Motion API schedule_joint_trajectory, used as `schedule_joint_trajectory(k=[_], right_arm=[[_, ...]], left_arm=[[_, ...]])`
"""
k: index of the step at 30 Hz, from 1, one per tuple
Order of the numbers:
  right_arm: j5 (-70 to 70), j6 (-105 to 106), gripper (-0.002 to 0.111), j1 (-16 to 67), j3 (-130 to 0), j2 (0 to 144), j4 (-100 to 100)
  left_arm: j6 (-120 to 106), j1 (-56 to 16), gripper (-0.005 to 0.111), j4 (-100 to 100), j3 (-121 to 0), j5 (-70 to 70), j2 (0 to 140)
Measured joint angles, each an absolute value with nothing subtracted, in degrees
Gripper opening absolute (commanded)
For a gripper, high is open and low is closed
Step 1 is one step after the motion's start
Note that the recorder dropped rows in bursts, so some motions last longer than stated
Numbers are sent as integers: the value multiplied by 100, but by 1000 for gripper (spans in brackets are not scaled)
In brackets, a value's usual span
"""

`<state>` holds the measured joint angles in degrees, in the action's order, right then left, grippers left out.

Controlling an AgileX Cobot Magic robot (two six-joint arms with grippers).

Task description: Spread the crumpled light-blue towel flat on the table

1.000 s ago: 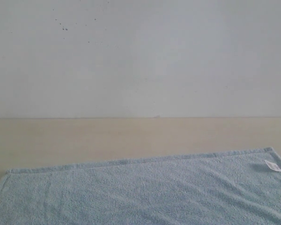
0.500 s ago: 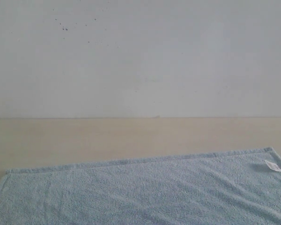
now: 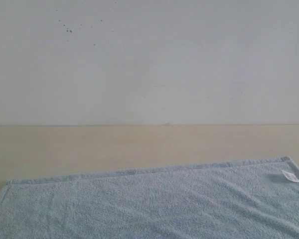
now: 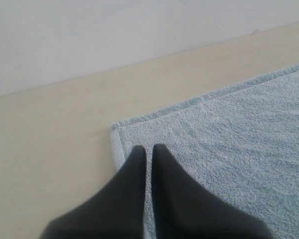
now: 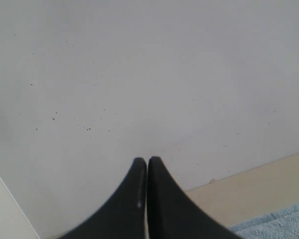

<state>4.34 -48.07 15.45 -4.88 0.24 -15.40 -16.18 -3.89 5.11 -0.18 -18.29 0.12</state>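
Note:
The light-blue towel lies spread flat on the beige table, its hemmed far edge running across the exterior view and its white tag near the far right corner. No gripper shows in the exterior view. In the left wrist view my left gripper is shut and empty, hovering over the towel close to one corner. My right gripper is shut with nothing in it and points toward the wall; a strip of towel shows at the frame's edge.
A white-grey wall with a few dark specks rises behind the table. Bare table surface lies beside the towel's corner in the left wrist view.

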Motion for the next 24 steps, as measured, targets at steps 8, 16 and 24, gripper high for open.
schedule_joint_trajectory(k=[8,16,24], right_arm=[[464,-3307,0,1586,-460,24,-1533],[88,-2504,0,1595,-31,24,-1397],[-59,-1187,0,1595,3,24,-554]], left_arm=[[-1618,-389,4,511,-18,-1818,12],[-1618,-389,4,511,-18,-1805,12],[-1622,-389,4,511,-18,-1805,12]])
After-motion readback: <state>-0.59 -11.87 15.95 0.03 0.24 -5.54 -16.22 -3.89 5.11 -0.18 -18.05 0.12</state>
